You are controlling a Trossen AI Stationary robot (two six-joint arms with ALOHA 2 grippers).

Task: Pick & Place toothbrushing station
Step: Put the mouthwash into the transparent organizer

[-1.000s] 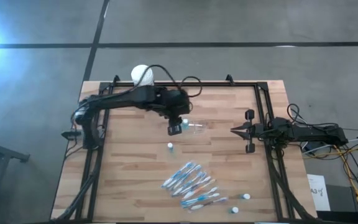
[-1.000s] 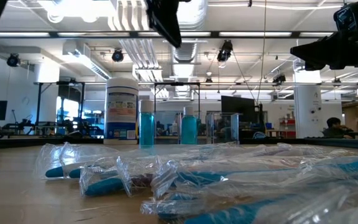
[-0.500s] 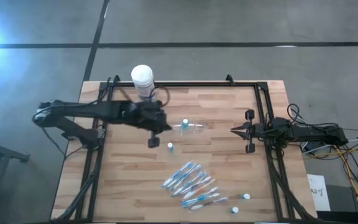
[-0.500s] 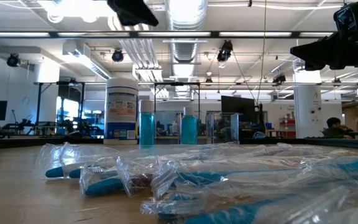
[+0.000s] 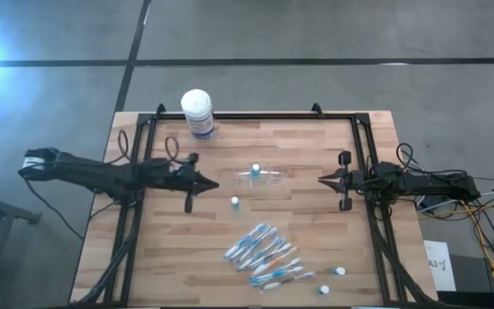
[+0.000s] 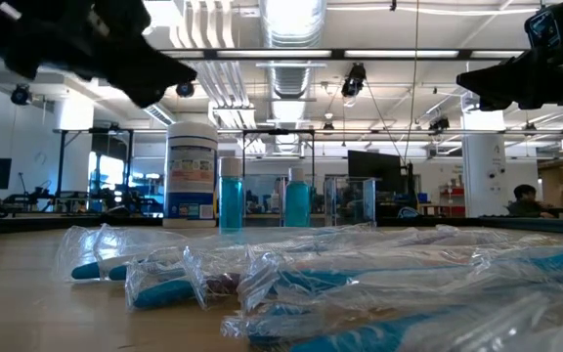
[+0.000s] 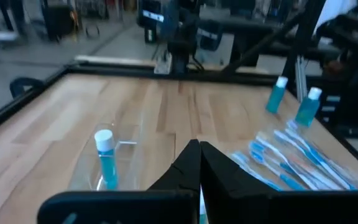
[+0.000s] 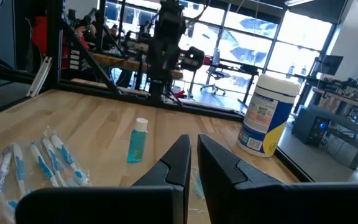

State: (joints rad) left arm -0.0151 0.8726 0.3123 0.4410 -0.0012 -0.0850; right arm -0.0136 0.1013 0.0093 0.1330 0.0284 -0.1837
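While both arms hang clear, toothbrush set lies scattered on table (image 5: 316, 146): clear cup (image 5: 268, 175) upright near centre, blue tube (image 5: 255, 171) inside, white cap showing; second tube (image 5: 235, 203) just at its 7 o'clock; wrapped blue-white brushes (image 5: 266, 256) heaped at 6 o'clock; two tubes (image 5: 332, 277) beyond, near front edge. Left gripper (image 5: 211, 184) shut, empty, at 9 o'clock; right gripper (image 5: 322, 180) shut, empty, at 3 o'clock. Canister (image 5: 197, 112) at back rail. Bare wood between grippers and cup.

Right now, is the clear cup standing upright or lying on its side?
Standing upright. In the high view the clear cup stands on the table, a tube inside.
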